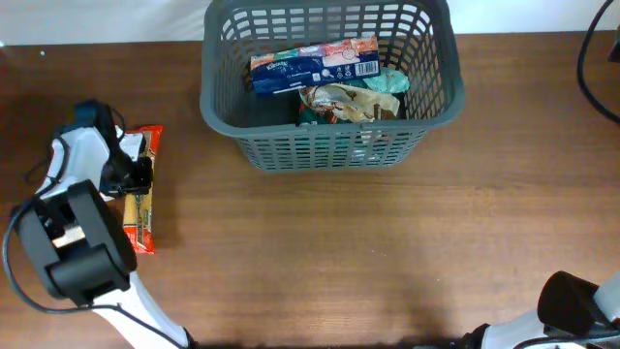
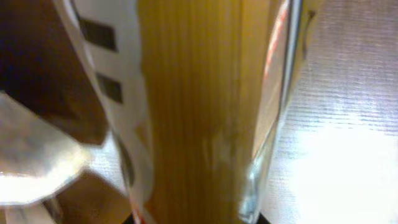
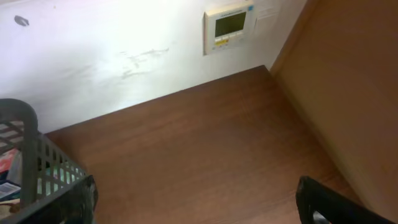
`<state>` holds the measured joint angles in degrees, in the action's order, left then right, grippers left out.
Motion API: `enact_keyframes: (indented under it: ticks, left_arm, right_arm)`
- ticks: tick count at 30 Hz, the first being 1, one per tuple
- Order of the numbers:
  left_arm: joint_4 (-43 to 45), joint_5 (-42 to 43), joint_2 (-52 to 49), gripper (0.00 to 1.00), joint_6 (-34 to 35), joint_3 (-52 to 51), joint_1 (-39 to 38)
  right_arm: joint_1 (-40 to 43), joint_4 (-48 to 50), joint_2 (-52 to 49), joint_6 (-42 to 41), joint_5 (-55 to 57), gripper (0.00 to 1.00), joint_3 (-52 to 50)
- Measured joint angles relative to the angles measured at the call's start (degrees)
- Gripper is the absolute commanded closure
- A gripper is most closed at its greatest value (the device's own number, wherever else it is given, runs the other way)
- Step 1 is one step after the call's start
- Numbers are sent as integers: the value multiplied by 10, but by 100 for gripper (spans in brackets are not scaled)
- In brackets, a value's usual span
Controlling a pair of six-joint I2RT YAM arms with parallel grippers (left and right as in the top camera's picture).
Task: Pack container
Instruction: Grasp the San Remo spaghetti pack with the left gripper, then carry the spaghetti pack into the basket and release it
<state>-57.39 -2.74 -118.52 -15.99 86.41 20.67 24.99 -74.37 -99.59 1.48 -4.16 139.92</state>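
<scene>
The dark grey container (image 1: 329,147) stands at the far middle of the tabletop (image 1: 349,252), holding a blue packet (image 1: 315,66) and other wrapped groceries. At the left, the left end effector (image 1: 134,174) is down on a spaghetti packet (image 1: 143,218) lying flat. Its fingers clamp the packet. The right end effector (image 3: 199,211), near right, has its fingers spread apart and holds nothing.

We see the left arm (image 1: 82,247) as black boxy joint housings on white rounded links. The biggest housing has a small white patch, and there's a blue bit (image 1: 93,111) at the far end. A thin black cable (image 1: 7,257) loops off its side. Right arm (image 1: 570,302): black rounded joint, white links. Right end effector (image 3: 199,208): matte black fingertips (image 3: 326,202), only their edges in frame.
</scene>
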Motion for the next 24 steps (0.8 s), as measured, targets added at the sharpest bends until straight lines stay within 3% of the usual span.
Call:
enact_keyframes:
  ticks: [4,7,13,15,18,24]
  left_arm:
    - [-132,6,-34,98,3,114,-3]
    - [-215,9,-48,98,6,291,-13]
    - [-246,12,-48,98,0,610,-45]
    - [-251,51,-40,99,-63,750,-73]
    - [-266,94,-35,98,-157,845,-116]
    - [-243,165,-28,98,-331,913,-272]
  right_arm:
    - [0,1,0,0,0,1,0]
    - [0,-1,0,0,0,1,0]
    - [0,0,0,0,0,1,0]
    - [0,0,0,0,0,1,0]
    - [0,0,0,0,0,1,0]
    - [0,0,0,0,0,1,0]
